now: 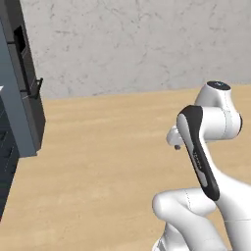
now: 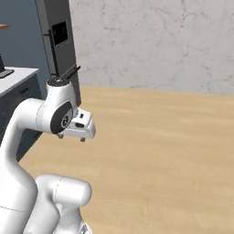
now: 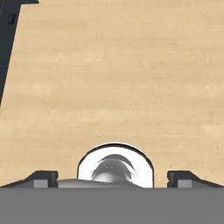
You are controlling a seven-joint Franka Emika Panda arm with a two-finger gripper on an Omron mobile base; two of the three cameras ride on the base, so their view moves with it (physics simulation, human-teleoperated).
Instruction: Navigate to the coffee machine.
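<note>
We are mid-drive at best — bare wooden floor (image 1: 108,162) lies ahead and a tall dark cabinet (image 2: 57,41) stands left. Only the coffee machine's edge is in sight (much driving left). The pincer (image 3: 113,178) hangs spread, empty.

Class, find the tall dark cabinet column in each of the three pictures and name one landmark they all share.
Left base view: the tall dark cabinet column runs down the left edge, cut off by the frame.
Right base view: it stands upper left, against the grey wall, behind the arm.
Hand view: a dark sliver in the top left corner may be its foot; I cannot tell.
Shared landmark: the light wooden floor.
</note>
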